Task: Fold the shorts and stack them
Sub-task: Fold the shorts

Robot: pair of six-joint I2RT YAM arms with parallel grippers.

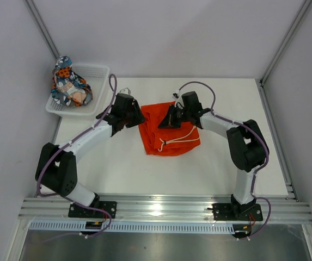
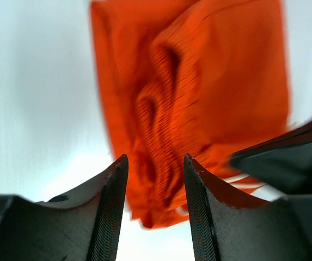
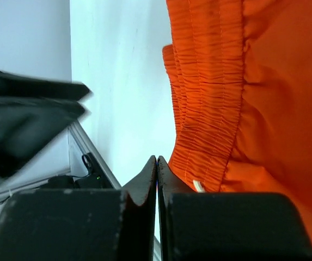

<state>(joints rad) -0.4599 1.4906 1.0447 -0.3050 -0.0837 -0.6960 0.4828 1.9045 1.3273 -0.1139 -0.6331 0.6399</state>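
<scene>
**A:** What is found in the white mesh basket (image 1: pixel 102 69)?

**B:** The printed shorts (image 1: pixel 68 82) are seen in it, bunched into a heap that rises above the rim at the far end. The right part of the basket is left bare. The basket itself is set at the far left corner of the table (image 1: pixel 210 168).

**A:** And where are the orange shorts (image 1: pixel 169 133) placed?

**B:** They are laid on the table near its middle, well apart from the basket. They are rumpled rather than spread flat, and the white drawstring (image 1: pixel 182 138) is looped across their near right part.

**A:** How is the left gripper (image 2: pixel 156 159) set?

**B:** Its fingers are parted to a moderate gap and nothing is clamped between them. The orange cloth is seen beyond the tips. From above, the gripper is placed at the left edge of the orange shorts.

**A:** And the right gripper (image 3: pixel 157 160)?

**B:** Its fingers are pressed together tip to tip, and no cloth is seen caught between them. The gathered waistband is found just beside them. From above, the gripper is held over the middle of the orange shorts.
</scene>
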